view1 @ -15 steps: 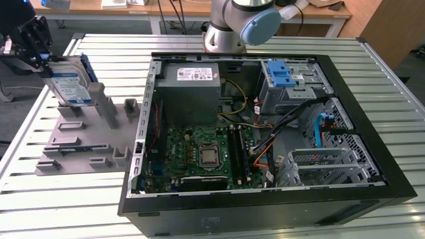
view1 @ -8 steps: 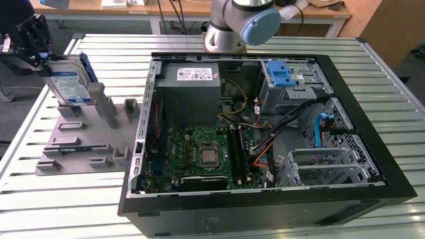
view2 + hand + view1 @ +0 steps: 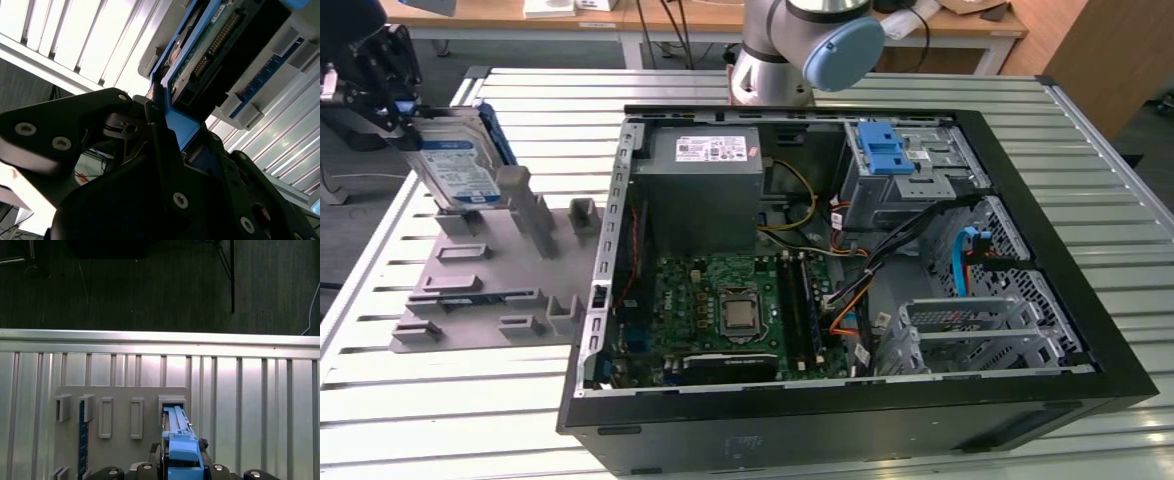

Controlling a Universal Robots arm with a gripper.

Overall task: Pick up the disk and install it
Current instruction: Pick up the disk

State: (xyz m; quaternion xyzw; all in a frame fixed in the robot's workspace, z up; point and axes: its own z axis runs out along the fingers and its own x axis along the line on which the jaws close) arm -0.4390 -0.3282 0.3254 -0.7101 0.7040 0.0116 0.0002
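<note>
Blue plastic frames the disk (image 3: 454,165), a flat silver rectangle standing on edge at the exterior view's left. Its white-and-blue label (image 3: 458,172) faces the camera, but I cannot read the print on it. The black gripper (image 3: 403,108) sits at the disk's upper end. In the second wrist view its dark, screw-studded fingers (image 3: 156,130) are drawn narrow against the blue carrier frame (image 3: 177,122), so it appears to be clamped on the disk rather than merely beside it. That view also shows the disk's underside: a green circuit board (image 3: 197,55) with a row of gold connector pins (image 3: 225,35).

The disk's lower end meets a slot of the grey moulded holder (image 3: 480,270), a matte plate with upright rectangular pockets. Whether the disk is seated in the slot or just above it, I cannot tell. The holder lies on a table (image 3: 440,420) of ribbed aluminium slats.

Just beside the holder lies the open black computer case (image 3: 854,430). Inside it are a grey power-supply box (image 3: 700,200) bearing a white sticker (image 3: 707,150), a green motherboard (image 3: 707,310), and a blue latch (image 3: 883,150) on the metal drive cage (image 3: 921,180).
</note>
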